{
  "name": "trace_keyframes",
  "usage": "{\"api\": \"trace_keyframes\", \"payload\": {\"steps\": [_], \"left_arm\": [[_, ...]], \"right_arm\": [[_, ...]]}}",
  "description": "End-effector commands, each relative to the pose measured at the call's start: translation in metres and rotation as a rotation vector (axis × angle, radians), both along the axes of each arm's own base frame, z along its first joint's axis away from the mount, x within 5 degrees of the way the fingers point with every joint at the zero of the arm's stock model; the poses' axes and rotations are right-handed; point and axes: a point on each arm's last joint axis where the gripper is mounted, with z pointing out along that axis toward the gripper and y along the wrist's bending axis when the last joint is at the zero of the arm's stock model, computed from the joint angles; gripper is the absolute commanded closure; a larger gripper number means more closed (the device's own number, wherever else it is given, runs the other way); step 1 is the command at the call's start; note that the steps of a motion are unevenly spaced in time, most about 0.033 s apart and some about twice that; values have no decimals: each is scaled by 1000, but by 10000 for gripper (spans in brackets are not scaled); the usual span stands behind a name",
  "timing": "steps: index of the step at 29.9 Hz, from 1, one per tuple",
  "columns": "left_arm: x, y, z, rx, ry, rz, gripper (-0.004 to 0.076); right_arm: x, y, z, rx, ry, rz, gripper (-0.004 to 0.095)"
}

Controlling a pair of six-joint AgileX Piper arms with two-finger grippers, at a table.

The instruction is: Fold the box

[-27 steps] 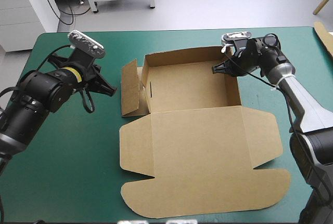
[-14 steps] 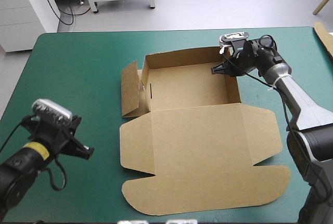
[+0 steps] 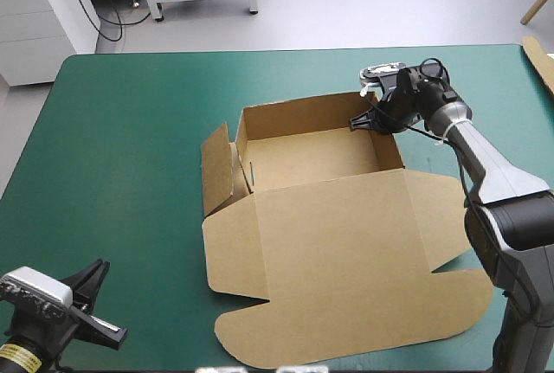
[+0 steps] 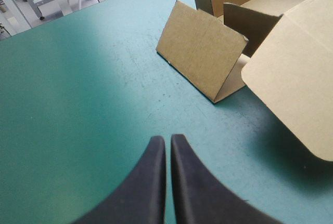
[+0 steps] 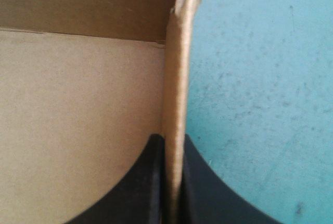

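The right gripper (image 5: 174,138) pinches the top edge of the right wall (image 3: 391,144) of the box (image 3: 320,217), at the far corner, about 1 o'clock from the table's centre. The left gripper (image 4: 167,140), fingers slightly apart and empty, hangs at 7 o'clock, well apart from the box.

For a clean step, I judge:
- Hold the pinched wall upright.
- Raise the left side flap (image 3: 218,170), which leans outward, to match.

The box lies mid-table on the teal-green cover (image 3: 130,131). Its long axis runs 12 to 6 o'clock, with the walled end at 12. The lid (image 3: 346,260) lies flat, its rounded edge toward 6.
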Motion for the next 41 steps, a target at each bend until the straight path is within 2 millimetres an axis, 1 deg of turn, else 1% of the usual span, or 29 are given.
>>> {"api": "trace_keyframes", "payload": {"steps": [1, 4, 7, 10, 12, 14, 19, 22, 24, 26, 28, 29, 32, 35, 41], "left_arm": [[1, -1, 11, -31, -53, -3, 715], [1, -1, 11, -31, -53, -3, 715], [1, -1, 11, -31, -53, -3, 715], [0, -1, 10, -29, -44, -3, 715], [0, -1, 9, -24, -30, -2, 715], [-1, 0, 7, -21, -11, 0, 715], [-1, 0, 6, -22, 7, 3, 715], [-1, 0, 6, -22, 7, 3, 715], [-1, 0, 6, -22, 7, 3, 715], [-1, 0, 6, -22, 7, 3, 715], [-1, 0, 5, -19, 13, 4, 715], [-1, 0, 5, -18, 17, 4, 715], [-2, 0, 3, -13, 31, 6, 715], [-2, 0, 3, -12, 34, 6, 715], [-2, 0, 3, -12, 34, 6, 715]], "right_arm": [[-12, -4, 24, -68, 77, 36, 877], [-7, -3, 47, -53, -3, 36, 777], [-6, -2, 73, -29, -82, 30, 648], [-14, -3, 95, -16, -141, 31, 506], [-22, -5, 109, -10, -172, 30, 439], [-33, -7, 125, 0, -211, 29, 416], [-59, -12, 162, 29, -300, 29, 415], [-72, -15, 177, 34, -339, 30, 415], [-77, -16, 183, 38, -355, 29, 415], [-78, -17, 184, 38, -358, 29, 415], [-77, -16, 181, 36, -348, 29, 415], [-76, -16, 177, 34, -338, 30, 415], [-71, -15, 159, 22, -280, 31, 415], [-65, -14, 134, 5, -198, 32, 415], [-50, -9, 74, -23, -18, 34, 415]]}}
